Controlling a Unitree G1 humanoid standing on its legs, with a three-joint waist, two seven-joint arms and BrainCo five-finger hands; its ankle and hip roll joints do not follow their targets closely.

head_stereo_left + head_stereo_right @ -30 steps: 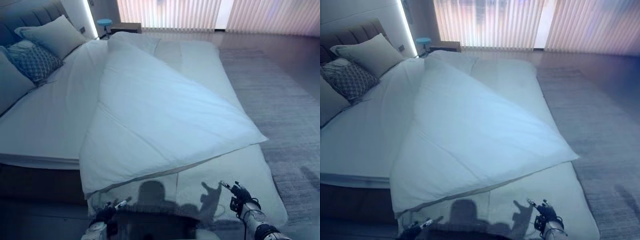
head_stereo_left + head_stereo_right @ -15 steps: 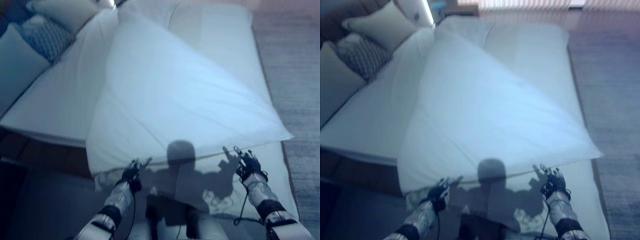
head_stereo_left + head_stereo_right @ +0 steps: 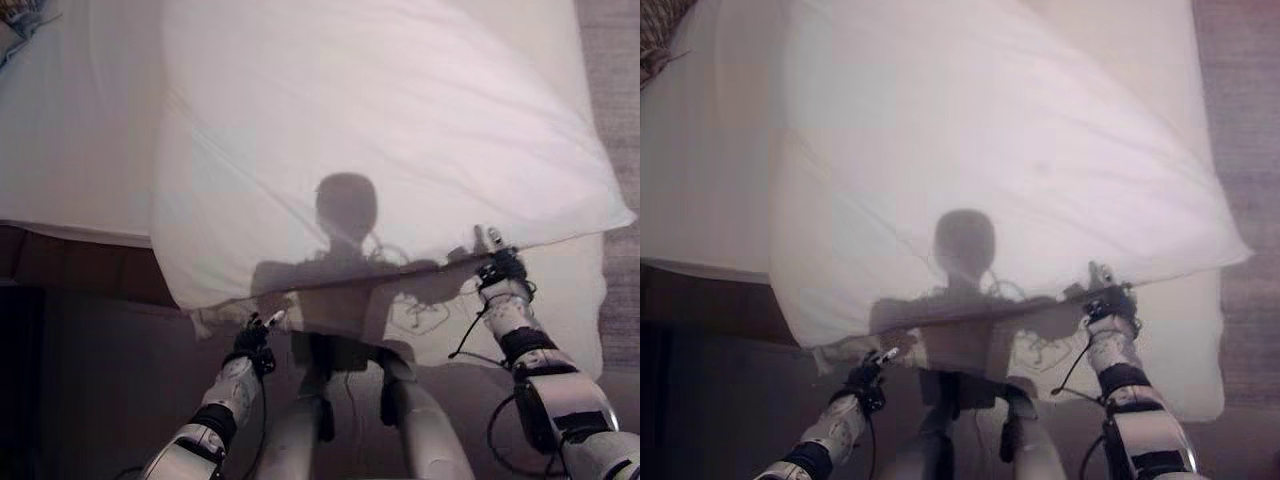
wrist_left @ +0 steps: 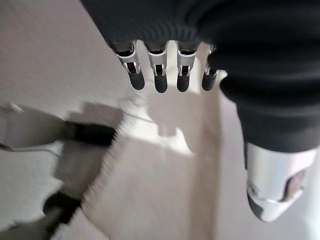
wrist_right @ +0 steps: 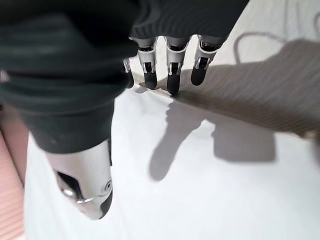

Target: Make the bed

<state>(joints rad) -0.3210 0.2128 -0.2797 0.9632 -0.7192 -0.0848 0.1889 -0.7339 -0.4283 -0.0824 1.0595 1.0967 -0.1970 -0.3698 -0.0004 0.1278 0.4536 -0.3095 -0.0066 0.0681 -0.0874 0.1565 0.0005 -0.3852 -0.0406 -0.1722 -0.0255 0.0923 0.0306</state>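
Both hands, the left hand (image 3: pixel 252 338) at lower left and the right hand (image 3: pixel 497 266) at right, hover with fingers straight over the duvet's (image 3: pixel 380 130) folded near edge, so one-sided grabbing could skew it.

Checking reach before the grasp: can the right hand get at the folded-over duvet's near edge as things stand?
Probably yes. The right hand hovers open right at the duvet's near edge, fingers pointing at it, with nothing between them. Whether the fingertips already touch the cloth cannot be told. The left hand is also open, by the near-left corner.
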